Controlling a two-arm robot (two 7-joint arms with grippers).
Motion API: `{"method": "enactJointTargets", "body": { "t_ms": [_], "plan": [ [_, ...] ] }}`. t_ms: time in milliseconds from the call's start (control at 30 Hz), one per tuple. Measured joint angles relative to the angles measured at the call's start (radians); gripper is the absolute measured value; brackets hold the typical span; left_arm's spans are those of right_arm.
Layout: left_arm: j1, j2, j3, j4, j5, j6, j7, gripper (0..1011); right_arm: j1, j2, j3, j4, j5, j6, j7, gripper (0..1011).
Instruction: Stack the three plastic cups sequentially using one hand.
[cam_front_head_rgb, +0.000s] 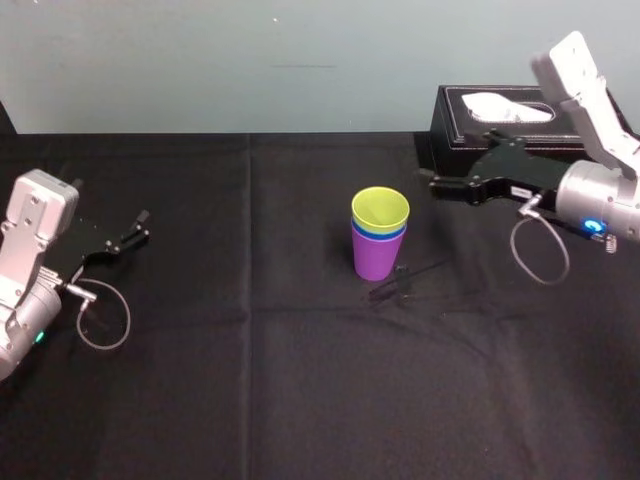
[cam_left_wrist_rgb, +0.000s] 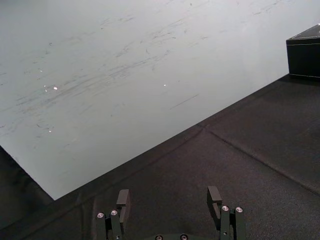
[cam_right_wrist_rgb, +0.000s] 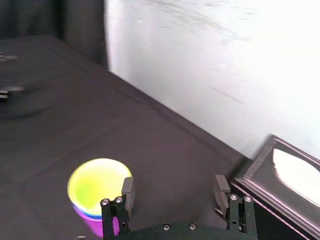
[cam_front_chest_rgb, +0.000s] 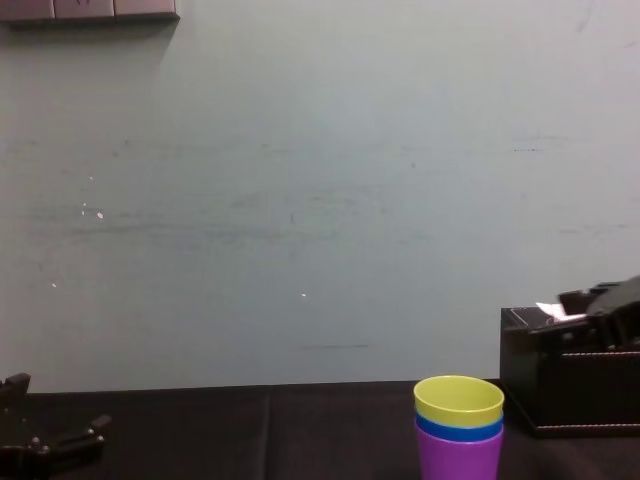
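The three plastic cups (cam_front_head_rgb: 379, 238) stand nested in one upright stack near the middle of the table (cam_front_head_rgb: 250, 380). Their mouths face up, the long axis is vertical, and the taper narrows toward the black cloth. We see the purple cup (cam_front_head_rgb: 375, 262) at the bottom, resting on the cloth. The blue cup (cam_front_head_rgb: 379, 233) shows as a thin band above it. The yellow-green cup (cam_front_head_rgb: 380, 208) sits on top, its smooth inside bright and open to us.

The right gripper (cam_front_head_rgb: 432, 182) hovers above the table to the stack's right, fingers pointing toward the cups but apart from them, with black cloth between. Its two flat fingers are spread wide and hold nothing. In the right wrist view the stack lies beside one finger, not between the pair.

Behind that gripper, at the table's far right, stands a black tissue box (cam_front_head_rgb: 460, 125) with a white tissue (cam_front_head_rgb: 505, 106) at its top, near the stack but not touching it.

The left gripper (cam_front_head_rgb: 140, 228) rests at the table's left edge, well apart from the cups, fingers also wide apart and empty.
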Motion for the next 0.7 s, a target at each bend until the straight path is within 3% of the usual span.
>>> {"method": "enactJointTargets", "body": {
  "t_ms": [133,433,700],
  "plan": [
    [0.000,0.000,0.000,0.000,0.000,0.000,0.000,1011,-0.022,-0.003,0.028,0.002,-0.016,-0.008,-0.051,1000],
    [0.000,0.000,0.000,0.000,0.000,0.000,0.000,1011,-0.093,-0.031,0.093,0.027,-0.059,-0.095,-0.159,1000],
    [0.000,0.000,0.000,0.000,0.000,0.000,0.000,1011,-0.127,-0.053,0.119,0.067,-0.083,-0.155,-0.184,1000]
  ]
}}
